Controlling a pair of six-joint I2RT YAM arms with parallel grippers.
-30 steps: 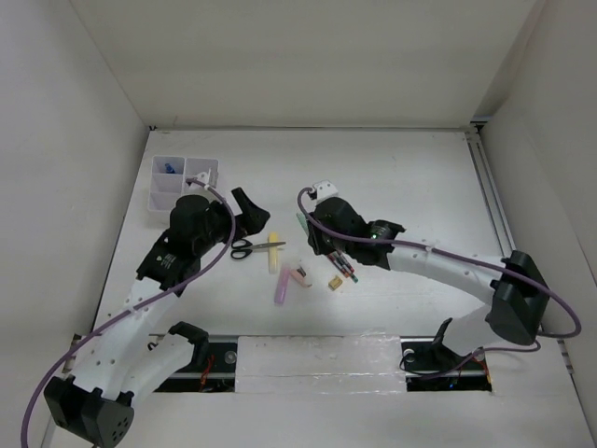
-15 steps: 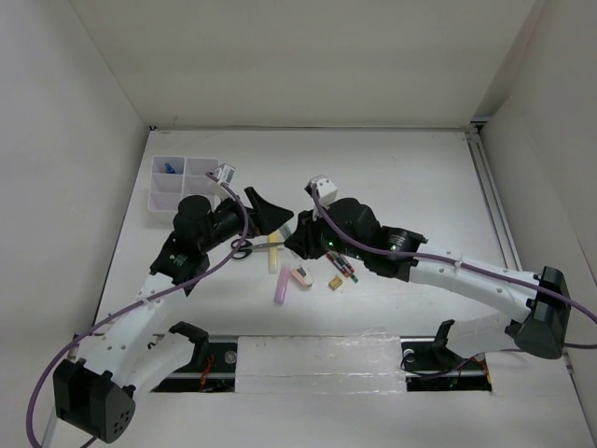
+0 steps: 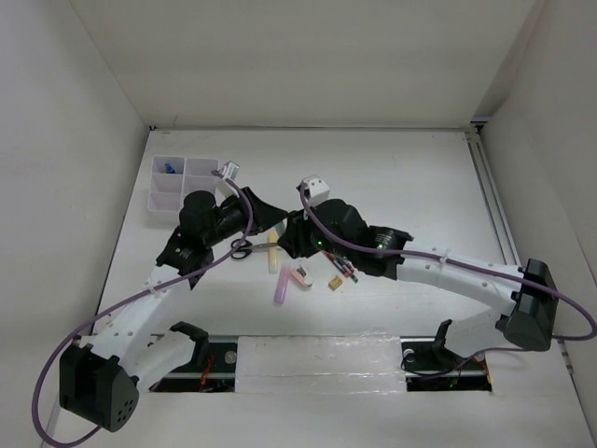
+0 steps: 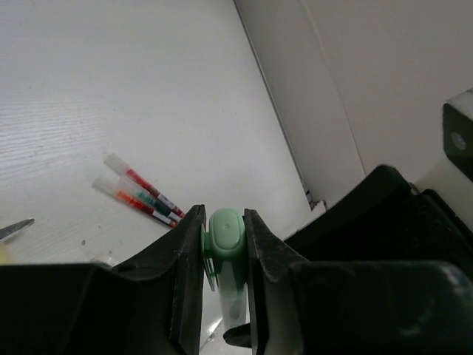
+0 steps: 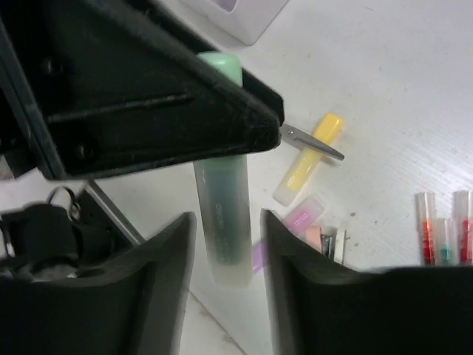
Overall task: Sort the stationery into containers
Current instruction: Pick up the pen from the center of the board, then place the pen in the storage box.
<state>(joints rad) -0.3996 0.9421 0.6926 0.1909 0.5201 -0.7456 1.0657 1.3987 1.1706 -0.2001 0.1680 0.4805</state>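
Note:
A green highlighter (image 4: pixel 225 237) hangs above the table between both grippers. My left gripper (image 4: pixel 223 222) is shut on its capped end. Its clear body (image 5: pixel 222 214) runs down between the fingers of my right gripper (image 5: pixel 227 218), which is letting go of it. In the top view the two grippers (image 3: pixel 275 217) (image 3: pixel 291 233) meet tip to tip just right of the white organizer box (image 3: pixel 184 182). A blue-capped bottle (image 3: pixel 169 169) lies in the box's far-left compartment. On the table lie black-handled scissors (image 3: pixel 244 247), a yellow highlighter (image 3: pixel 272 254), a pink highlighter (image 3: pixel 281 289), a pink eraser (image 3: pixel 300 277), a tan block (image 3: pixel 334 283) and red pens (image 3: pixel 343 266).
White walls close in the table at the left, back and right. A metal rail (image 3: pixel 490 201) runs along the right side. Both arm bases sit at the near edge, with a slot in the tabletop (image 3: pixel 317 359) between them.
My left gripper swung right to meet the right one and closed on the green highlighter's cap. The right arm moved left and forward with the highlighter held.

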